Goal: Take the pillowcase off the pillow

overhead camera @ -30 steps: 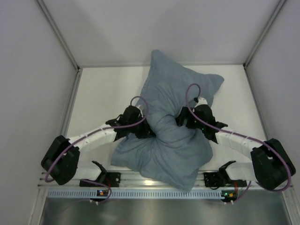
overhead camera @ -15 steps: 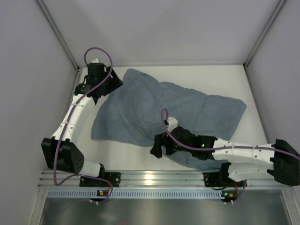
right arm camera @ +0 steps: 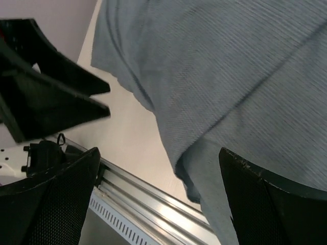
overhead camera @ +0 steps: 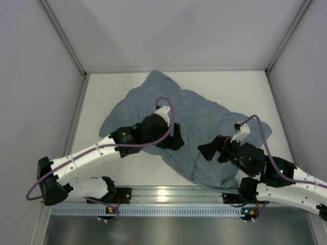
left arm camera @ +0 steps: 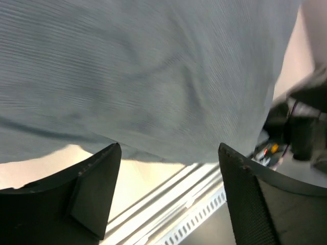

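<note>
Pillowcase (overhead camera: 204,120) crumpled, grey-blue, on table (overhead camera: 102,97); left hand (overhead camera: 175,143), right hand (overhead camera: 207,151) fingers apart, gripping nothing, over cloth.

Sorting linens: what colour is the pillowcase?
Plain grey-blue pillowcase, clearest in the top external view.

You are looking down from the top camera, which is sitting high above the near edge of the table (overhead camera: 102,102) and facing the far wall. The left wrist camera is hanging close over the pillowcase (left arm camera: 153,66), peering past the left gripper (left arm camera: 168,148) toward the near right. The right wrist camera is peering past the right gripper (right arm camera: 159,153) toward the near left. Both are sharing the cloth's near edge and the rail (right arm camera: 148,199).
</note>
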Controlling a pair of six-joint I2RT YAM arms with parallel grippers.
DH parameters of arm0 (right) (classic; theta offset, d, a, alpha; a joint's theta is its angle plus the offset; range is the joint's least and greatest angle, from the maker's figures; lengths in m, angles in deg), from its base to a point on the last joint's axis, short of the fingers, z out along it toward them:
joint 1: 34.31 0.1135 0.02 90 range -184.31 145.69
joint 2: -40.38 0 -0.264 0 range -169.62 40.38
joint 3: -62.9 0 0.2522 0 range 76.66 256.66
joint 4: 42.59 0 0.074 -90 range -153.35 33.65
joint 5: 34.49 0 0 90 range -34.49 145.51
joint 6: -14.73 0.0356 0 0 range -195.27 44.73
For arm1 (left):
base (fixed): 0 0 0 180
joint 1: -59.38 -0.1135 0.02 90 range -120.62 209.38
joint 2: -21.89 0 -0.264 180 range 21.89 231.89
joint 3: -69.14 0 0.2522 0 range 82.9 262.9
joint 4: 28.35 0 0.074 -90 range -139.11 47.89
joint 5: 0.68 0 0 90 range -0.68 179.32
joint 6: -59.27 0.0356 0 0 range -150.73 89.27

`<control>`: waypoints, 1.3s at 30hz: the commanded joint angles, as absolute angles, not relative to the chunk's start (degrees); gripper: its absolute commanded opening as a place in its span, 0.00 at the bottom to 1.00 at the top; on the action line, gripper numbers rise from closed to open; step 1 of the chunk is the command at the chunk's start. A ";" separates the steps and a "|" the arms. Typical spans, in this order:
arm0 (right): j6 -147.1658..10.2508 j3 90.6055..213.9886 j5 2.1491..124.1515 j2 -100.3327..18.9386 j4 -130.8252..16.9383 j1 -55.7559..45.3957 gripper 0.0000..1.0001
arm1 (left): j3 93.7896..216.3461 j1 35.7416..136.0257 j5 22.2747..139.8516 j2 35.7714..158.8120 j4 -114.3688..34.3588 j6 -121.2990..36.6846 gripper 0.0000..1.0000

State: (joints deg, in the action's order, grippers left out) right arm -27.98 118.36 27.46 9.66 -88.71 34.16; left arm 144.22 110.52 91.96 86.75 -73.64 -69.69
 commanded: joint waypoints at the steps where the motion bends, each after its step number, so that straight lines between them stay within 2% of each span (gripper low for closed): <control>1: -19.57 115.78 20.01 15.76 -99.93 34.60 0.94 | 147.75 121.50 104.17 93.40 -70.23 -68.35 0.82; 4: -17.10 114.02 19.56 21.83 -101.96 34.60 0.93 | 151.80 127.22 108.54 101.67 -70.15 -66.15 0.94; 6: -15.52 114.01 19.39 24.98 -105.28 34.60 0.92 | 152.94 130.82 112.51 102.57 -70.15 -65.45 0.99; 12: -9.27 116.74 16.23 26.85 -115.14 34.60 0.92 | 154.88 135.14 118.50 108.27 -70.06 -64.56 0.99; 20: -8.56 117.44 15.69 24.57 -115.76 34.60 0.91 | 159.62 133.57 127.73 115.04 -73.04 -63.69 0.98; 22: -8.56 117.53 15.61 23.60 -115.85 34.60 0.91 | 159.80 130.32 125.81 115.58 -73.84 -63.34 0.90; 23: -8.48 117.71 15.52 23.16 -115.76 34.60 0.91 | 159.72 129.35 125.10 115.32 -73.75 -63.07 0.68; 25: -8.21 117.53 15.35 22.46 -115.76 34.60 0.91 | 159.28 127.85 126.41 113.22 -73.75 -62.63 0.30; 26: -8.04 117.27 15.17 22.02 -115.76 34.60 0.91 | 159.10 127.59 127.11 112.16 -73.75 -61.85 0.06; 28: -6.03 116.83 14.38 21.32 -116.72 34.60 0.91 | 159.01 126.10 128.52 109.09 -74.36 -60.79 0.04; 32: -1.53 116.83 11.13 15.88 -119.54 34.60 0.92 | 158.84 121.44 126.16 102.32 -76.12 -59.82 0.12; 34: -0.92 117.70 9.29 10.17 -118.76 34.60 0.92 | 157.53 120.12 124.14 98.46 -76.04 -59.73 0.15; 39: -0.72 120.87 4.01 -5.72 -116.39 33.46 0.92 | 152.61 120.03 122.63 94.05 -76.12 -62.54 0.13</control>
